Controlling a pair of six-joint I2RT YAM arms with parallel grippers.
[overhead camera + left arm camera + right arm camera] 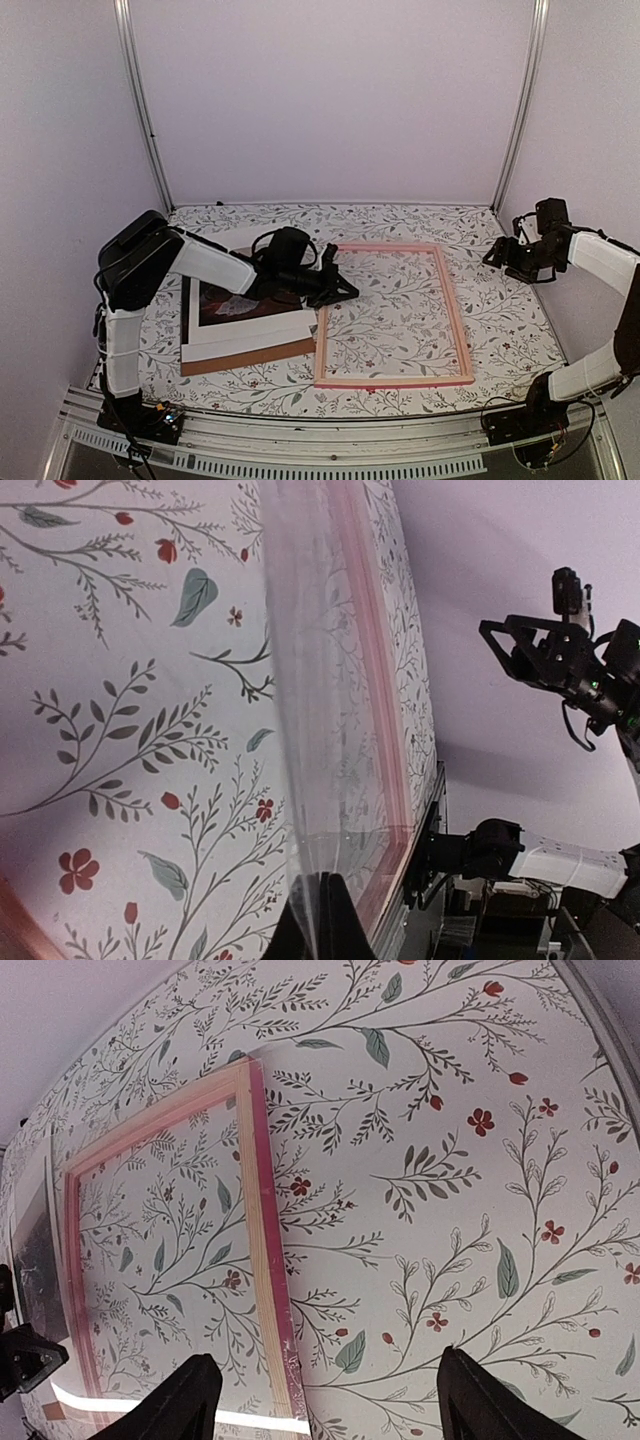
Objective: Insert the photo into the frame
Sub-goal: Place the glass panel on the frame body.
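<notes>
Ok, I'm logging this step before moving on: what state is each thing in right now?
frame: lying flat, no photo in it.
clear pane: over the frame, one edge pinched.
photo: lying flat left of the frame, not inserted.
left gripper: shut on the clear pane.
right gripper: open, holding nothing, off the frame's right side.

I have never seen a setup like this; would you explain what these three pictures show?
Two robot arms stand at a floral-clothed table. One picture looks down from above; the other two come from a camera on each wrist. A pink frame lies flat; beside it are the dark photo, white card and a brown board, stacked. The left gripper is shut, seemingly pinching a clear sheet at the frame's left edge. The right gripper hangs open at the right, empty.
</notes>
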